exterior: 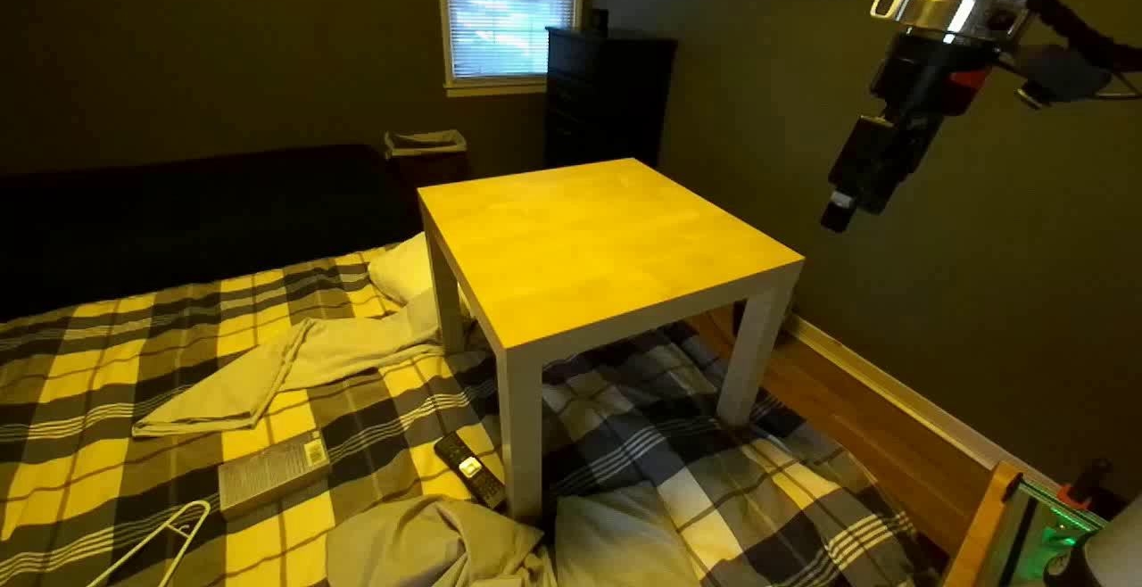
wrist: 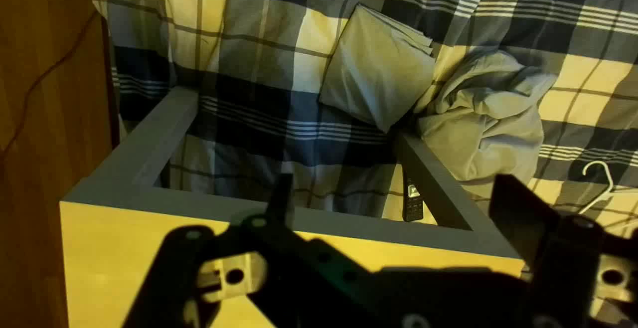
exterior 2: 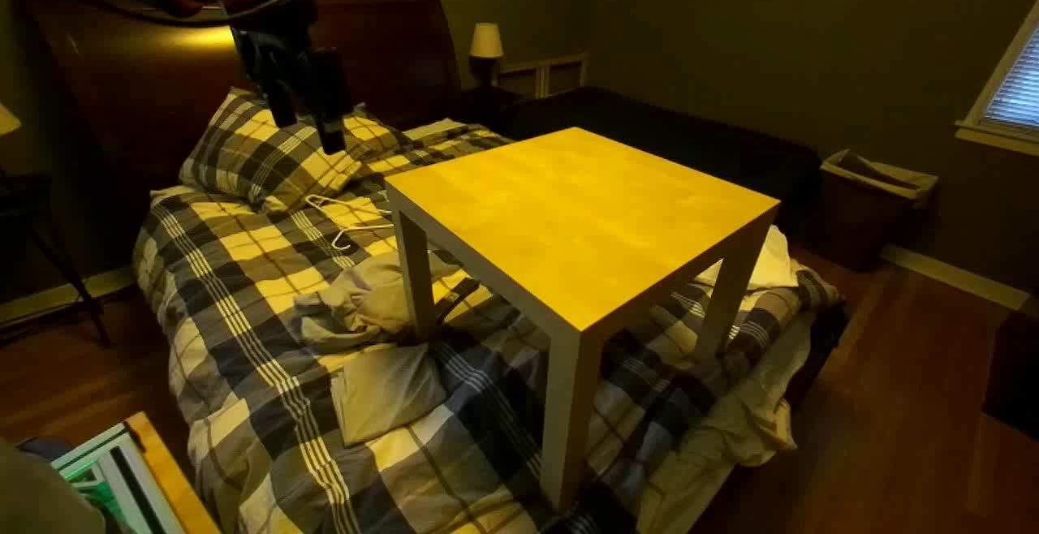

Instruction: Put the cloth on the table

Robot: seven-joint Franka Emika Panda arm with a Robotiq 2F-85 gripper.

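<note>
Released, its fingers spread wide, the tool (wrist: 394, 188) hangs in the air, well apart from the rumpled beige-grey cloth (wrist: 486, 118) in both exterior views. Seen from the wrist, that cloth lies lower down on the plaid bedspread (wrist: 254, 44), beyond the fingertips and toward the right of the view, just beside the smaller folded cloth (wrist: 379, 69) and close to one leg of the wood-topped bench (wrist: 109, 248).

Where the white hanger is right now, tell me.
In the wrist view, the white hanger lies at the right edge, partly out of frame, on the plaid bedspread, with the rumpled cloth to its upper left.
</note>
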